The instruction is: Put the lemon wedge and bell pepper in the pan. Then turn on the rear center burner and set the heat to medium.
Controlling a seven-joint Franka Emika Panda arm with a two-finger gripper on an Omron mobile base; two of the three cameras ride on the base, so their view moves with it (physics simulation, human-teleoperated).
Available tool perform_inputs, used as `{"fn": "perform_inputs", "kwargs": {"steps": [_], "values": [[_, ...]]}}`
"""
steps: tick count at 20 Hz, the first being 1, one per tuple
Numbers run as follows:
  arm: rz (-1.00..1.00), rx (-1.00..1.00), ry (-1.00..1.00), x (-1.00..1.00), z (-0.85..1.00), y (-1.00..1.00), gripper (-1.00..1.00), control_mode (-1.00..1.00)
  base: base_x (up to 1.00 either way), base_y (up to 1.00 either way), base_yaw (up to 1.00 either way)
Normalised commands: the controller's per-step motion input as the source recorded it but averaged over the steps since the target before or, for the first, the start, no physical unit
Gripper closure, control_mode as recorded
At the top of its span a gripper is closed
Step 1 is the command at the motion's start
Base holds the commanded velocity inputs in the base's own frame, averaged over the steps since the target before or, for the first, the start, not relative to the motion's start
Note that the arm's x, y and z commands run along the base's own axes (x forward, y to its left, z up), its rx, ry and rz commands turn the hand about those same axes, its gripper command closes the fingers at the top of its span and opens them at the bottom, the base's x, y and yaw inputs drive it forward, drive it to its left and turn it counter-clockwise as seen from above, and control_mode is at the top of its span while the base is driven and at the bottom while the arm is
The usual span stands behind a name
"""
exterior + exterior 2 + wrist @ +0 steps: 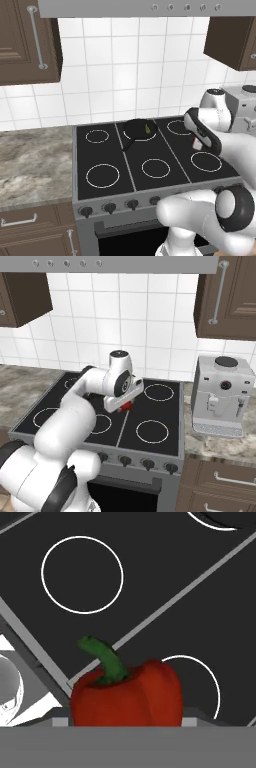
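Bell pepper (127, 694): red with a green stem, low in the middle of my hand view, close under the camera. In the right base view I see a bit of red under the hand (127, 404), left of the frame's middle, over the cooktop (165, 421).
Lemon wedge (148, 129): a small yellow-green piece lying in the pan (140, 129), upper middle of the left base view, so I judge this part done.
Pan: it sits on a ring in the back row, middle of the stove (I take this for the rear center burner).
Gripper (123, 406): the fingertips show on either side of the pepper. The jaws stand rather wide, and they grip the pepper.
Step in hand: getting the pepper into the pan.
Next move: carry it over the pan rim, then release. The knobs (109, 206) come after.
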Motion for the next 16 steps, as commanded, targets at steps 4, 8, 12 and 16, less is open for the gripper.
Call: {"fn": "perform_inputs", "kwargs": {"steps": [4, 8, 12, 16], "values": [[0.0, -0.04, 0.0, 0.5, 0.01, 0.56, 1.0, -1.0, 0.0, 0.0, 0.0], [0.0, -0.04, 0.0, 0.6, 0.0, 0.42, 1.0, -1.0, 0.0, 0.0, 0.0], [0.0, -0.02, 0.0, 0.53, 0.01, 0.29, 1.0, -1.0, 0.0, 0.0, 0.0], [0.0, -0.01, 0.0, 0.41, 0.05, 0.28, 1.0, -1.0, 0.0, 0.0, 0.0]]}}
